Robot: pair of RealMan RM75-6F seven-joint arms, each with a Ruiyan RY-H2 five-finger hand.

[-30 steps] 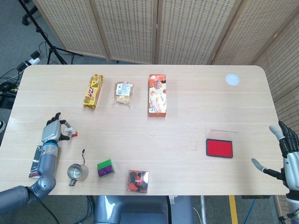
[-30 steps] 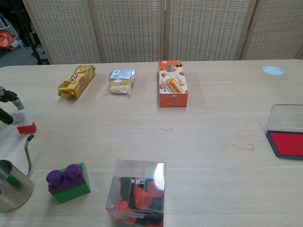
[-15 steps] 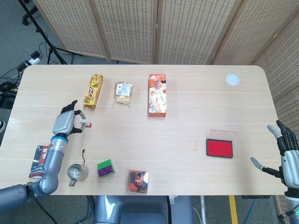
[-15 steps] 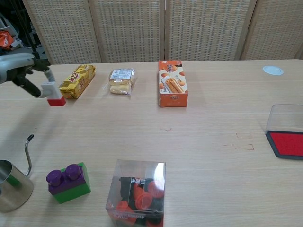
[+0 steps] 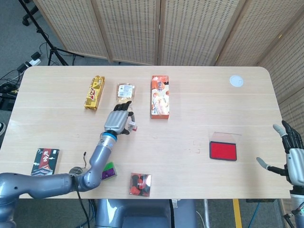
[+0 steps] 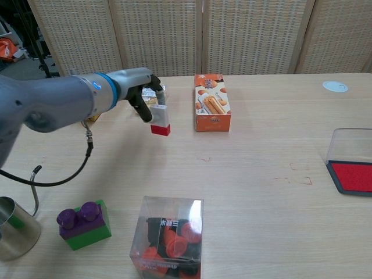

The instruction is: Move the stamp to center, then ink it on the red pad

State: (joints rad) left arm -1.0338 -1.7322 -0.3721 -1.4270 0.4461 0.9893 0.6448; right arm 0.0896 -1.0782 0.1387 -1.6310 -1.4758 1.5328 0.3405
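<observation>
My left hand (image 5: 118, 121) (image 6: 141, 93) holds the stamp (image 6: 160, 120) (image 5: 133, 125), a small white block with a red base, lifted just above the table left of the middle. The stamp hangs a short way in front and to the left of the orange snack box (image 5: 160, 96) (image 6: 212, 108). The red ink pad (image 5: 223, 150) (image 6: 353, 176) lies open at the right of the table, its clear lid (image 6: 350, 144) standing up behind it. My right hand (image 5: 291, 156) hovers open past the table's right edge, beyond the pad.
A yellow snack bar (image 5: 95, 92) and a wrapped bun (image 5: 125, 92) lie at the back. Near the front edge sit a steel pitcher (image 6: 14, 225), a purple-green brick (image 6: 85, 223), a clear box of red pieces (image 6: 168, 237) and a card pack (image 5: 44, 159). A white disc (image 5: 236, 80) lies back right.
My left hand has carried the stamp from the table's left side rightward toward the middle, now in front of the bun. The right hand has barely shifted.
</observation>
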